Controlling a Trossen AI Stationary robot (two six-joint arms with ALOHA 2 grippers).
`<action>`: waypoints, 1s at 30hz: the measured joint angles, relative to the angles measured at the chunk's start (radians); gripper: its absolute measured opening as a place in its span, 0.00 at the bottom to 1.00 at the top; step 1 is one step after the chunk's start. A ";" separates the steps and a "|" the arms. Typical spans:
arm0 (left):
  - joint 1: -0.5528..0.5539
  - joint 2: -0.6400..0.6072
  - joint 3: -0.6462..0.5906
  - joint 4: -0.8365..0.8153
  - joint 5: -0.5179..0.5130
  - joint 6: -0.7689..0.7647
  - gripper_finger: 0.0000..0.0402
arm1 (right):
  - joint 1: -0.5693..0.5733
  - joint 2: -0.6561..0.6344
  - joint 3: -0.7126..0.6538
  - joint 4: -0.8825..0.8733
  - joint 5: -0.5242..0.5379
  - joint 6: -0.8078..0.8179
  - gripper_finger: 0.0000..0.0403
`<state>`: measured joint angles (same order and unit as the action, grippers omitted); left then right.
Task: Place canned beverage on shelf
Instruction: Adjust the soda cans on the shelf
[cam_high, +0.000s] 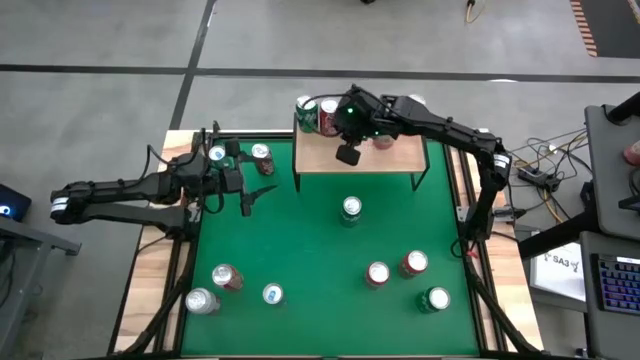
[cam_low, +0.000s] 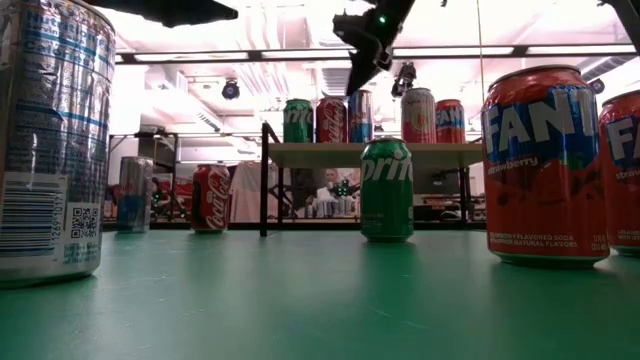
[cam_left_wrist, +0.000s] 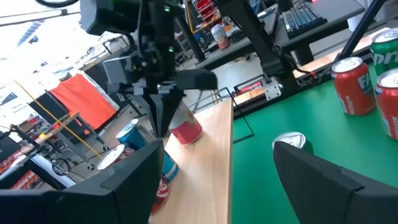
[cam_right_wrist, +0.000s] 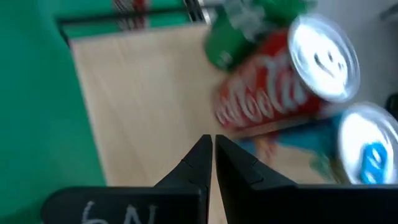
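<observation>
The shelf (cam_high: 385, 155), a light wooden board on thin black legs, stands at the table's far edge. Several cans stand upright along its far side, among them a green can (cam_low: 298, 120), a Coca-Cola can (cam_right_wrist: 273, 93) and a blue can (cam_right_wrist: 367, 149). My right gripper (cam_high: 348, 155) hangs shut above the board, just in front of these cans, and holds nothing; it also shows in the low view (cam_low: 358, 75). My left gripper (cam_high: 250, 198) waits open and level over the table's left side, with nothing between its fingers.
A Sprite can (cam_high: 351, 208) stands on the green felt just in front of the shelf. More cans stand near right (cam_high: 413, 263), near left (cam_high: 226, 277) and far left (cam_high: 262, 155). Bare felt lies between these groups.
</observation>
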<state>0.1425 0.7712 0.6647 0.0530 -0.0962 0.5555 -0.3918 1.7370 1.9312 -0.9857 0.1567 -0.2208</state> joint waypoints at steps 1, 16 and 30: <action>0.000 0.005 0.000 0.011 0.000 0.001 0.72 | 0.012 0.000 -0.002 0.019 0.000 0.005 0.03; 0.000 0.107 0.000 -0.013 0.006 0.008 0.72 | 0.104 0.000 -0.019 0.003 0.151 0.451 0.03; 0.006 -0.022 -0.067 -0.017 0.193 0.029 0.72 | 0.162 0.000 -0.030 0.041 0.255 0.543 0.03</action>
<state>0.1486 0.7494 0.5982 0.0357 0.0971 0.5844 -0.2298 1.7374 1.9015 -0.9445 0.4115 0.3225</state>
